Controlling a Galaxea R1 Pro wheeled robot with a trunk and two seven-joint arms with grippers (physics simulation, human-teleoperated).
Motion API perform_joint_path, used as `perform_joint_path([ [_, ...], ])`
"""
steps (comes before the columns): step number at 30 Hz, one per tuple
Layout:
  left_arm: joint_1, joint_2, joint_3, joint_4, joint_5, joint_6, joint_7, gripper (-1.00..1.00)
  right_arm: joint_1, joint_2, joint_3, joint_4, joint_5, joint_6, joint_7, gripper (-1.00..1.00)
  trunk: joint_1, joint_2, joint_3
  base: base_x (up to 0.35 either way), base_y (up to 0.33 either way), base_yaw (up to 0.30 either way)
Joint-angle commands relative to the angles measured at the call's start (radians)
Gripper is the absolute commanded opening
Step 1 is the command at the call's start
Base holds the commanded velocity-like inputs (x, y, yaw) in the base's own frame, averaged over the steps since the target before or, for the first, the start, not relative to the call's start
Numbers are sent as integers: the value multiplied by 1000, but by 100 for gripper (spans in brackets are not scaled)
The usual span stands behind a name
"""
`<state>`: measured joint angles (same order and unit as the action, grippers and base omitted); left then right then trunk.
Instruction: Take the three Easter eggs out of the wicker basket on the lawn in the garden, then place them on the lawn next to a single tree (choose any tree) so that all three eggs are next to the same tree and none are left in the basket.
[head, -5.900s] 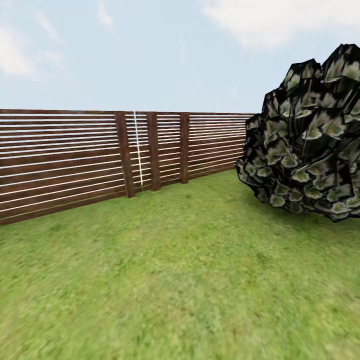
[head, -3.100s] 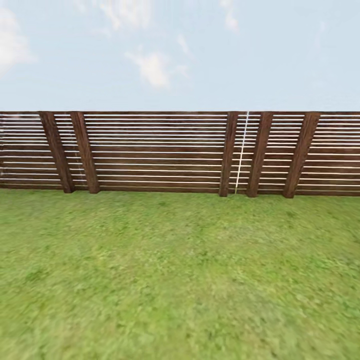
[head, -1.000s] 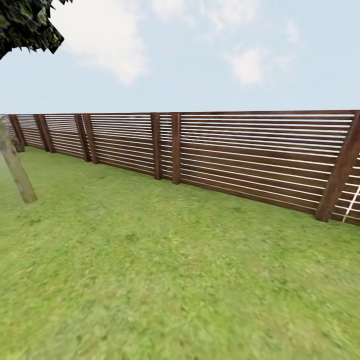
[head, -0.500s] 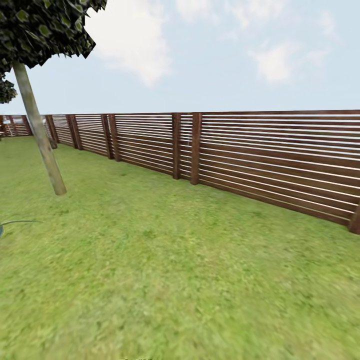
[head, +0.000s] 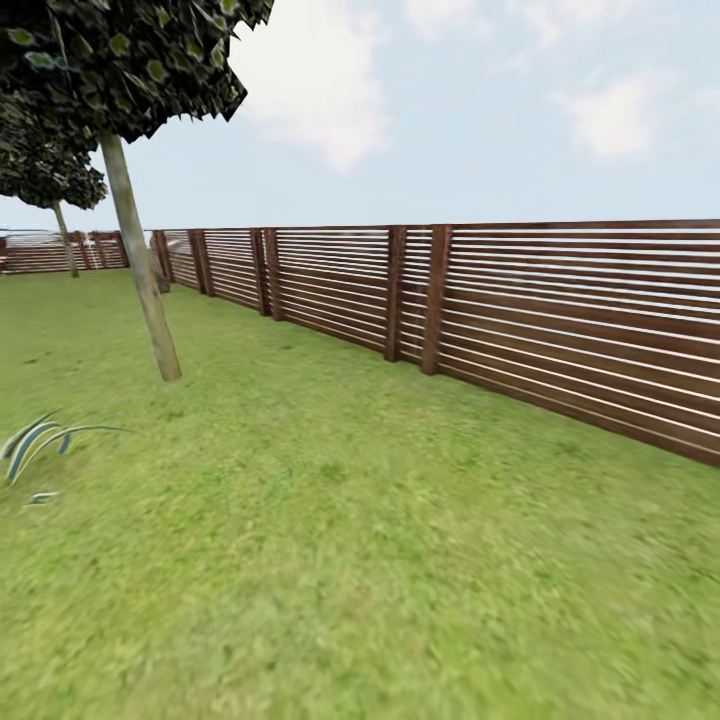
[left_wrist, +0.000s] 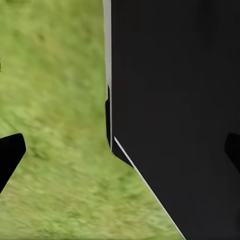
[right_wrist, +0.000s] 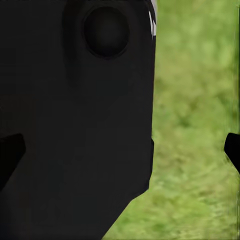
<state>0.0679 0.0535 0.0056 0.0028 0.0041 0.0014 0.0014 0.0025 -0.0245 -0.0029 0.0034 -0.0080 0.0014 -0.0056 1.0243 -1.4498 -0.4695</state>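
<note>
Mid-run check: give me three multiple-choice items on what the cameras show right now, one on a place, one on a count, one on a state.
1. In the head view, where does the brown slatted wooden fence run?
A. along the right side, receding to the left
B. across the foreground
C. behind the camera

2. How many tree trunks stand on the green grass lawn?
A. none
B. two
C. five

3. What do the left gripper fingers hold?
A. a yellow egg
B. a basket handle
C. nothing; they are spread

Answers: 1 A, the fence narrows toward the far left. 2 B, a near pale thin trunk and a far thin trunk. 3 C, the dark fingertips sit at opposite edges of the left wrist view with nothing gripped.
</note>
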Motion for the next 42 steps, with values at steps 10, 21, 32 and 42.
perform_joint_path([
  [10,0,0,1,0,2,-1,1,100,0,0,1,0,4,0,-1,100,1,0,0,332,72,264],
  [21,0,0,1,0,1,0,2,100,0,-3,3,0,11,0,2,100,1,0,0,248,13,139],
  [32,0,-1,2,0,1,2,2,100,0,-3,2,0,11,0,5,100,1,0,0,335,0,-159],
  [42,0,0,2,0,1,2,2,100,0,-3,3,0,11,0,5,100,1,0,0,347,0,-76],
])
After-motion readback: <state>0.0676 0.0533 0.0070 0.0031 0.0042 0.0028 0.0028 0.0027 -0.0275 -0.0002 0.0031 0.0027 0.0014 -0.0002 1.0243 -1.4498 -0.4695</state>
